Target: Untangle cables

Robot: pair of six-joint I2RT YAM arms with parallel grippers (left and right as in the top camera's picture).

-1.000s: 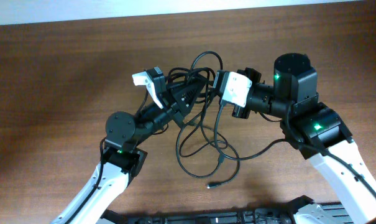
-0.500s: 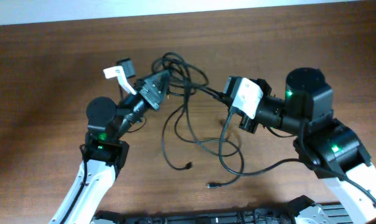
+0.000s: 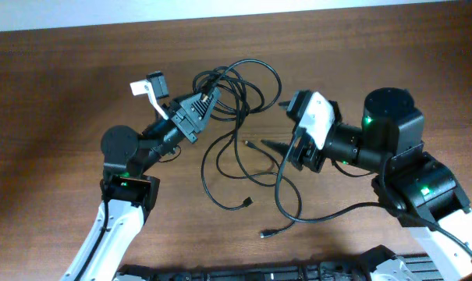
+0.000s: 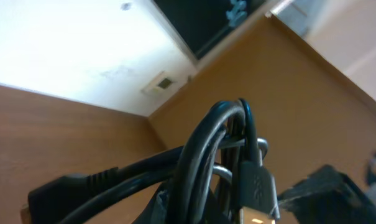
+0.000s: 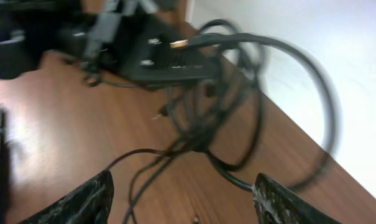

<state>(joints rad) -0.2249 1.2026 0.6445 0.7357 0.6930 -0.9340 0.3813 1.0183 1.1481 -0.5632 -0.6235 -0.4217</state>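
The cables (image 3: 237, 84) are thin black cords tangled in loops at the table's middle. My left gripper (image 3: 204, 104) is shut on the bunched part of them, which fills the left wrist view as thick cords (image 4: 207, 163) with a plug (image 4: 257, 190) beside them. Slack loops (image 3: 220, 173) trail onto the table and end in small plugs (image 3: 247, 204). My right gripper (image 3: 281, 126) stands open just right of the tangle with nothing in it. In the right wrist view its two fingertips (image 5: 88, 200) flank table crossed by strands of cable, and the blurred loops (image 5: 207, 127) lie a little beyond them.
The wooden table (image 3: 56, 94) stretches bare to the left and back. A thicker black wire (image 3: 341, 211) runs from the right arm across the table's front right. A dark edge (image 3: 298, 273) lines the near side.
My right gripper has opened and let go of the cable it held. The freed loops have sprung back toward the left gripper, which pulled the bundle leftward and still holds it.
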